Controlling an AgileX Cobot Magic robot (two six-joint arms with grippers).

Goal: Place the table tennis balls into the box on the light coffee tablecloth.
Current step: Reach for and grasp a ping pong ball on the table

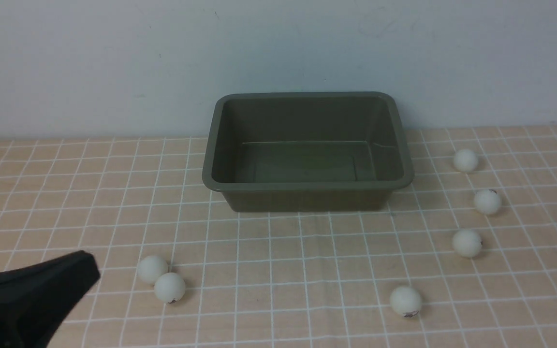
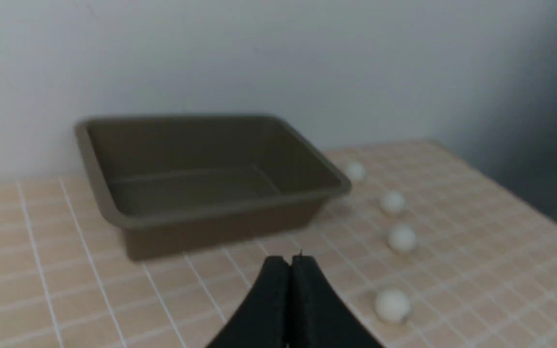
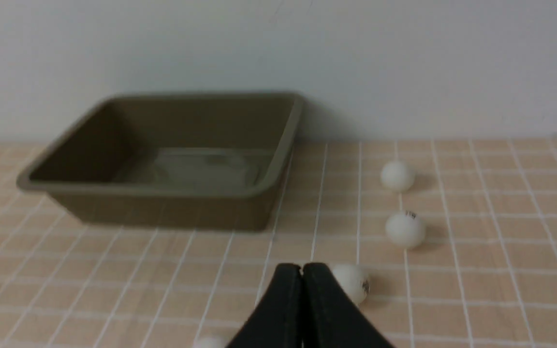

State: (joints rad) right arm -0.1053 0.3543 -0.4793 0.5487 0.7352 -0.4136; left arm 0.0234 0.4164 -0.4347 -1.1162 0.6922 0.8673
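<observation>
The olive-green box [image 1: 307, 186] stands empty at the back middle of the light coffee tablecloth [image 1: 307, 251]. Six white table tennis balls lie on the cloth: two touching at the front left [image 1: 153, 268] [image 1: 169, 287], one at the front [image 1: 405, 301], three in a row on the right [image 1: 467, 242] [image 1: 487, 201] [image 1: 465, 160]. My left gripper [image 1: 85, 270] is shut and empty, raised at the front left, a short way left of the pair. In the left wrist view its jaws [image 2: 290, 263] are pressed together. My right gripper [image 3: 301, 270] is shut and empty, with a ball [image 3: 353, 282] just beyond it.
A plain pale wall rises right behind the box. The cloth's far right edge shows in the left wrist view [image 2: 501, 179], with dark space beyond it.
</observation>
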